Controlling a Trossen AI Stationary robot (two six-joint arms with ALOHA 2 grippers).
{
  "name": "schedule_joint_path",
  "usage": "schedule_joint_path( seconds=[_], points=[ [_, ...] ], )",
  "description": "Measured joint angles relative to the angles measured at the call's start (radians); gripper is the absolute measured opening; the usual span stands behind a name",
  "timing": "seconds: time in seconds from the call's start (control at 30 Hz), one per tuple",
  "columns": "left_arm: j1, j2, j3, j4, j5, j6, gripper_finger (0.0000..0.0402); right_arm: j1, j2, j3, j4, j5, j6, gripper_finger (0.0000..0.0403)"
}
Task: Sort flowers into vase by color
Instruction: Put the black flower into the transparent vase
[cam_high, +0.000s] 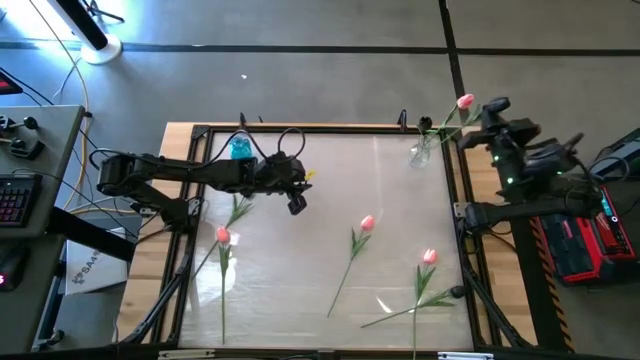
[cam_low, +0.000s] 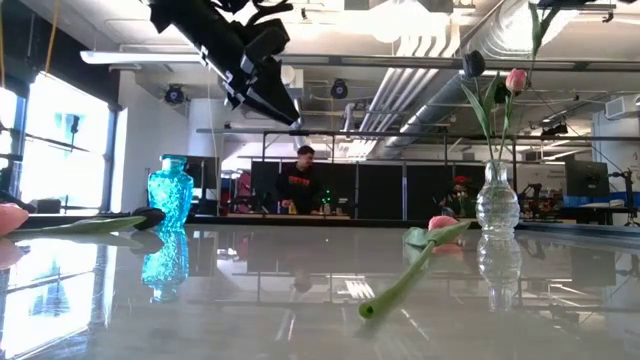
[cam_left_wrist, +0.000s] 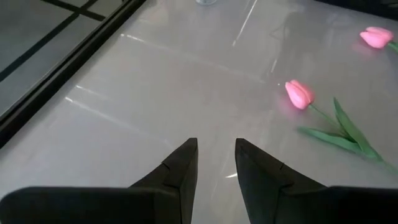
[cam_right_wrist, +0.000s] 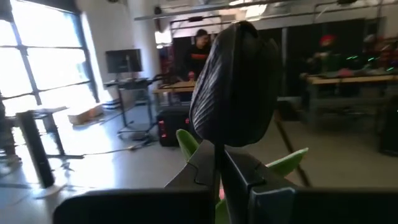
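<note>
- Glossy white table (cam_high: 300, 250) is carrying loose pink tulips.
- Right end effector (cam_right_wrist: 217, 163) is pinching a near-black tulip (cam_right_wrist: 233, 93); lowering stem-first suits the clear glass vase (cam_high: 421, 153).
- Left end effector (cam_left_wrist: 216, 163) is hovering slightly parted, empty.

High view looked straight down over the whole table (cam_high: 300, 200), low view sat at tabletop level facing the room, both sharing the clear vase (cam_high: 421, 152) and blue vase (cam_low: 169, 197), wrist views looked close past their own fingers.

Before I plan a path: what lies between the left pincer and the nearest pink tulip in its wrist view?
Only bare glossy tabletop between the left pincer and that pink tulip, per left wrist view.
</note>
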Motion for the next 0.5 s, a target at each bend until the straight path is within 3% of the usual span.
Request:
schedule_joint_path(
  seconds=[0.13, 0.5],
  points=[
    [0.006, 0.009, 0.0, 0.006, -0.006, 0.0, 0.0094, 0.0, 0.0, 0.0, 0.108, 0.005, -0.114, 0.0],
    [0.017, 0.065, 0.001, 0.082, 0.019, -0.018, 0.0094, -0.047, 0.064, 0.0, 0.119, 0.004, -0.081, 0.0]
  ],
)
